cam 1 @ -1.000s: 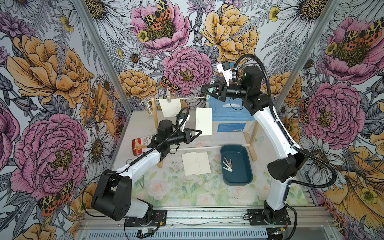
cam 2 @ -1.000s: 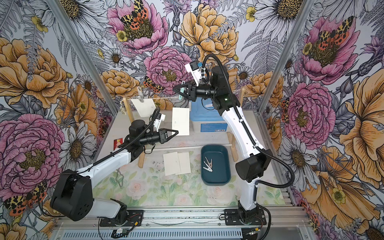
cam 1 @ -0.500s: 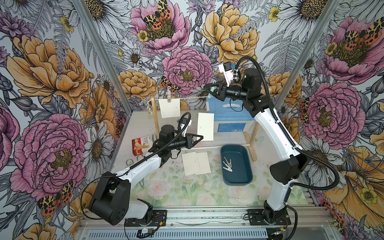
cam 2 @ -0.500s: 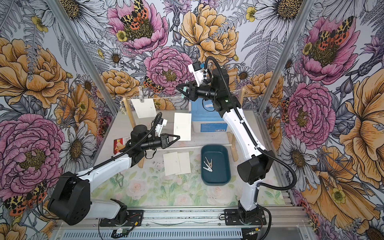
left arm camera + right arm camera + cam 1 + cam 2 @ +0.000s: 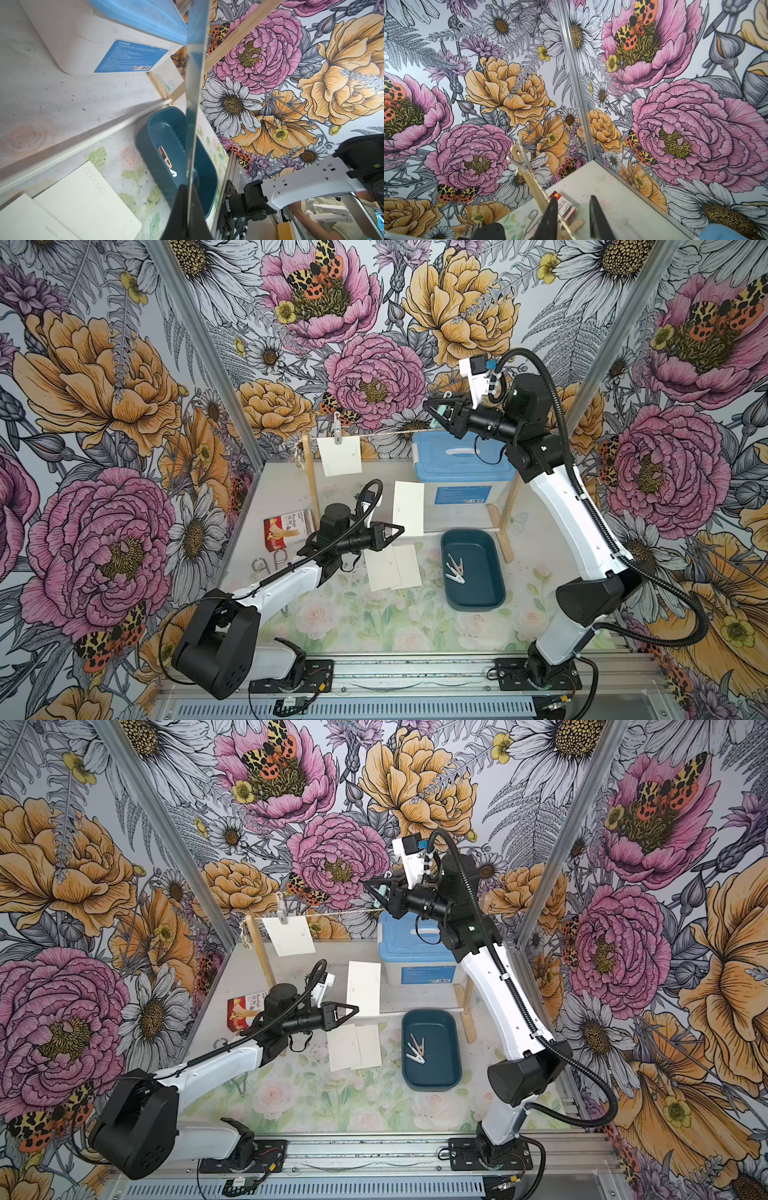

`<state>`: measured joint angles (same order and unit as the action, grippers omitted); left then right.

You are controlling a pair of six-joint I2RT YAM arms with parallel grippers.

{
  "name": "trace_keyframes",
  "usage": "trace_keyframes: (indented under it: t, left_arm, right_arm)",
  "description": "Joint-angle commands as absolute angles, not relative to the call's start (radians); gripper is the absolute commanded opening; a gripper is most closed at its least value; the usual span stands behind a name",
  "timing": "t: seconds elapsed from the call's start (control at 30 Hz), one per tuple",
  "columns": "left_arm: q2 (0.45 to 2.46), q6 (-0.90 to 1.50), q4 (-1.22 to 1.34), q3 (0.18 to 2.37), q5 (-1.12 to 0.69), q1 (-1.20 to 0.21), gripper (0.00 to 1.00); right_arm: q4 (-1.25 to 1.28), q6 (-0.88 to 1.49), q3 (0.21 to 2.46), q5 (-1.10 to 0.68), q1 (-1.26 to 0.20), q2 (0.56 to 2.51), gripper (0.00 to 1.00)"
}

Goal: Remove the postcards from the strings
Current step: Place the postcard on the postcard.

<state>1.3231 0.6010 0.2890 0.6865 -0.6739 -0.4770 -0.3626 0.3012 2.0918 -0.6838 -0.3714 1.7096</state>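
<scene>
Postcard [image 5: 409, 508] pinched at lower edge by left fingers [image 5: 401, 528]; best laid flat on stack [image 5: 392, 568] below them before release. Mint clothespin [image 5: 440, 411] gripped by right fingers [image 5: 434, 412].

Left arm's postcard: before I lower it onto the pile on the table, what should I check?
1. Grip: held postcard is pinched upright by the fingers of the left gripper: ok.
2. Held postcard is apart from the string: ok.
3. Pile of two postcards lies flat on the table beside the left gripper: ok.
4. Right gripper is shut on the mint clothespin, high up and away from the pile: ok.
5. String emptied: not ok, hanging postcard is pinned there.
6. How deep the fingers bite: cannot tell.
</scene>
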Motion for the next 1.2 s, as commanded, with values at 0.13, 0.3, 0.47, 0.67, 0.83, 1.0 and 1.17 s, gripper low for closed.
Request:
trace_keyframes:
  t: [0.13, 0.3, 0.47, 0.67, 0.83, 1.0, 1.17]
  left_arm:
    - [1.303, 0.643, 0.309, 0.6, -0.625, -0.494, 0.0]
    - [1.331, 0.659, 0.312, 0.538, -0.59, -0.522, 0.0]
    - [1.376, 0.684, 0.36, 0.487, -0.562, -0.562, 0.0]
    - [1.44, 0.723, 0.399, 0.451, -0.532, -0.599, 0.0]
    - [1.439, 0.752, 0.398, 0.413, -0.476, -0.609, 0.29]
    - [1.358, 0.736, 0.308, 0.395, -0.433, -0.598, 0.37]
    - [1.219, 0.693, 0.114, 0.397, -0.336, -0.579, 0.45]
  right_arm:
    - [-0.34, 0.271, 1.996, -0.602, -0.364, 1.584, 0.02]
    - [-0.308, 0.257, 1.832, -0.539, -0.363, 1.459, 0.03]
    - [-0.283, 0.258, 1.646, -0.527, -0.362, 1.336, 0.03]
    - [-0.264, 0.269, 1.473, -0.515, -0.362, 1.225, 0.03]
    - [-0.264, 0.274, 1.352, -0.496, -0.362, 1.148, 0.03]
    - [-0.266, 0.287, 1.24, -0.487, -0.361, 1.084, 0.03]
    - [-0.266, 0.305, 1.112, -0.463, -0.358, 1.024, 0.03]
